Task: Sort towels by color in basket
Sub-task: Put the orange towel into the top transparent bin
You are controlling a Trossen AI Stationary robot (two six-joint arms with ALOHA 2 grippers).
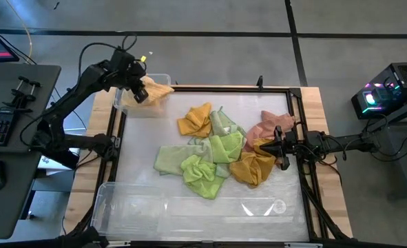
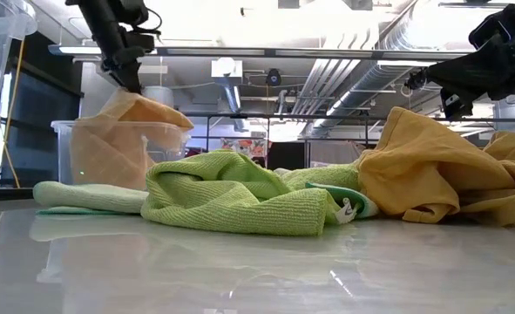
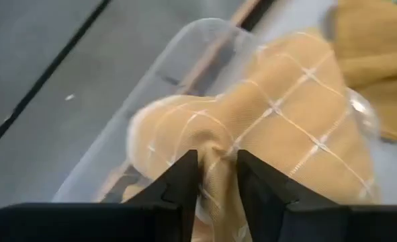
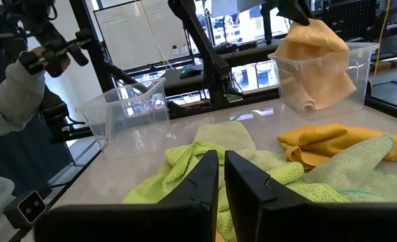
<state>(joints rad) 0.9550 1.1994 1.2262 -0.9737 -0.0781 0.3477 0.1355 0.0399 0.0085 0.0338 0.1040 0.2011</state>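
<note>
Table (image 1: 189, 207): pale glossy top inside a dark frame; carries the bins and the loose heap
Long bin (image 1: 189, 213): clear, along the near edge of the table; no towel shows in it
Small bin (image 1: 138, 103): clear, at the far left corner; holds the one towel delivered, as far as can be seen
Heap: towels left to sort, bunched mid-table, touching and overlapping one another
Lime towels (image 1: 203, 169): largest share of the heap, near side; unsorted
Pale green towel (image 1: 224, 124): between the lime and the far mustard one; unsorted
Mustard towel, right (image 1: 253, 167): just beside the right gripper; unsorted
Mustard towel, far (image 1: 195, 120): far side of the heap, near the small bin; unsorted
Pink towel (image 1: 266, 126): right far edge of the heap; unsorted
Peach towel (image 3: 279, 128): draped into the small bin, part mounded over the rim; a fold lies between the left fingers
Left gripper (image 1: 140, 93): over the small bin; jaws slightly parted around the peach fold; whether they pinch it or have let go cannot be told
Right gripper (image 1: 277, 148): raised over the right edge of the heap, between the pink and mustard towels; jaws pressed together, holding nothing
Person (image 4: 10, 101): a grey sleeve beyond the table, in the right wrist view only
Progress: early, by my reading; one towel binned or nearly so, the rest waiting
Remaining: free the peach towel fully; then lift each heap towel to a bin by colour
</note>
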